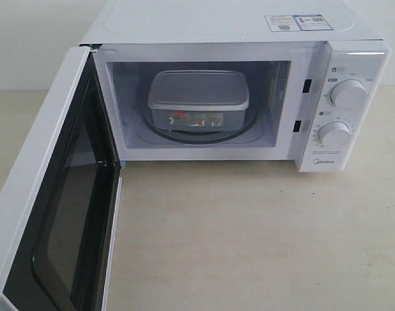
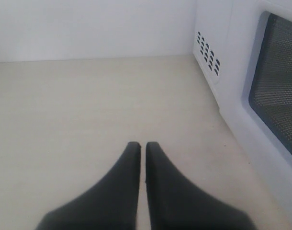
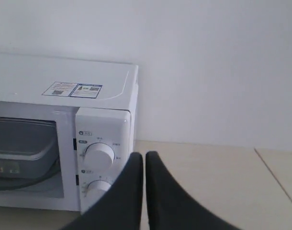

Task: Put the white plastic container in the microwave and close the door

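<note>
Container (image 1: 198,97) already inside microwave (image 1: 217,19), long axis 3–9 o'clock in ext. view. Door (image 1: 29,188) wide open, swung out toward 8 o'clock. L end effector (image 2: 142,146) clenched, empty, just beside door's outer face, so nearer arm for push. R end effector (image 3: 144,155) clenched, empty, well back from dials (image 3: 100,155).

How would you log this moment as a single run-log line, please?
white plastic container: inside microwave, on turntable | door: wide open | left gripper: shut, empty | right gripper: shut, empty | pending: close door
</note>
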### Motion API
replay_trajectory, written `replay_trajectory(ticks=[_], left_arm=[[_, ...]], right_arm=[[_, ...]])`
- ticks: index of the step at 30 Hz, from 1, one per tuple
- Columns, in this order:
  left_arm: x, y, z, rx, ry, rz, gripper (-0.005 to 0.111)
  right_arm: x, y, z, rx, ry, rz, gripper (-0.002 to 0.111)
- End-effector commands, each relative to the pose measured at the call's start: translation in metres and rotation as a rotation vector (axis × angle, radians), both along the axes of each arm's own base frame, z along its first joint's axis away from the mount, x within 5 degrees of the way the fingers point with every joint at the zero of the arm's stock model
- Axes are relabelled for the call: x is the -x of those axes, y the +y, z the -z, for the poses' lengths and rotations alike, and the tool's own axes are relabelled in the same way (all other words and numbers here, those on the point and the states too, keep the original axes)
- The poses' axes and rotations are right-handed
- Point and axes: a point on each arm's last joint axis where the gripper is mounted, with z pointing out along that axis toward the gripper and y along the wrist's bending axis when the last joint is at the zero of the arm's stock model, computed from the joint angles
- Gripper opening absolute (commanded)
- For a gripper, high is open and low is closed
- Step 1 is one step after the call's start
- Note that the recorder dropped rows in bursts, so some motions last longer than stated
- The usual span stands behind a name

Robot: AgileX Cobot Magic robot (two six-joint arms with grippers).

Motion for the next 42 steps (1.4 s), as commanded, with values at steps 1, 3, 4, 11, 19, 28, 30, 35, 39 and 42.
replay_trajectory(ticks=[1, 3, 4, 11, 19, 28, 30, 35, 39, 42], left_arm=[[0.0, 0.0, 0.001, -0.008, -0.003, 0.007, 0.004], [0.0, 0.0, 0.001, -0.008, -0.003, 0.007, 0.004], [0.0, 0.0, 0.001, -0.008, -0.003, 0.007, 0.004], [0.0, 0.0, 0.001, -0.008, -0.003, 0.007, 0.004], [0.0, 0.0, 0.0, -0.008, -0.005, 0.007, 0.004], [0.0, 0.0, 0.0, -0.008, -0.005, 0.007, 0.004], [0.0, 0.0, 0.0, -0.008, -0.005, 0.007, 0.004], [0.0, 0.0, 0.0, -0.008, -0.005, 0.007, 0.004], [0.0, 0.0, 0.0, -0.008, -0.005, 0.007, 0.004], [0.0, 0.0, 0.0, -0.008, -0.005, 0.007, 0.004]], right_arm=[[0.0, 0.001, 0.037, -0.131, -0.019, 0.005, 0.0], [0.0, 0.001, 0.053, -0.146, -0.035, 0.004, 0.0], [0.0, 0.001, 0.061, -0.147, -0.043, 0.004, 0.0], [0.009, 0.0, 0.108, -0.147, -0.055, 0.003, 0.0], [0.006, 0.002, 0.13, -0.237, 0.037, -0.001, 0.0], [0.009, 0.003, 0.144, -0.148, 0.194, -0.007, 0.0], [0.009, 0.003, 0.144, -0.154, 0.194, -0.006, 0.0], [0.009, 0.003, 0.144, -0.154, 0.194, -0.006, 0.0], [0.009, 0.003, 0.144, -0.154, 0.194, -0.006, 0.0], [0.009, 0.003, 0.144, -0.154, 0.194, -0.006, 0.0]])
